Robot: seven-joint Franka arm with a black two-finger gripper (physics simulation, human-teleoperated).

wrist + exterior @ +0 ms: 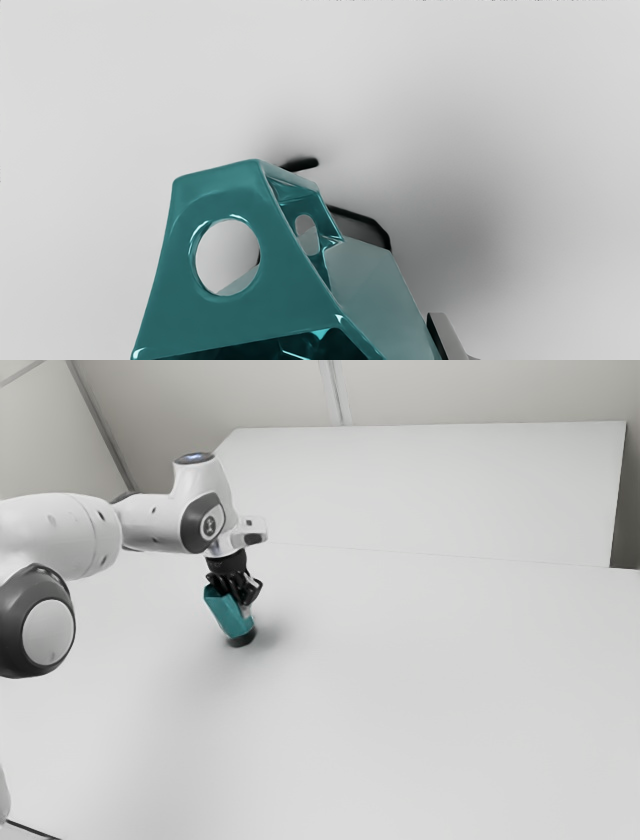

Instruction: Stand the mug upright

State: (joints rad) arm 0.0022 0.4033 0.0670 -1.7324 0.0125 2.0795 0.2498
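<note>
Item one: gripper (236, 586), black, fitted to a white arm (65, 530) with dark grey joint covers. The arm enters from the exterior view's left; the gripper hangs from its end, pointing down toward the table. State: I cannot tell whether it is open, closed or holding the mug.

Item two: mug (229, 610), teal, glossy, angular in form, with a dark base (240, 639). Located directly under the gripper and close against it, the upper part partly hidden behind the black parts of the tool. Position: tilted, neither upright nor flat on its side. Its upper end leans toward the exterior view's left, and the base lies lower, toward the exterior view's right. Whether the base touches the table, I cannot tell. The wrist view has the mouth turned toward the gripper, the inside dark teal. Further features: one flat face pierced by a round hole, the pale surface visible through it; a smaller rounded opening beside that; a paler grey-teal side adjoining.

Item three: table (400, 700), white and smooth, below the gripper and extending well past it. A soft grey shadow lies on it, near the mug and under the tool.
</note>
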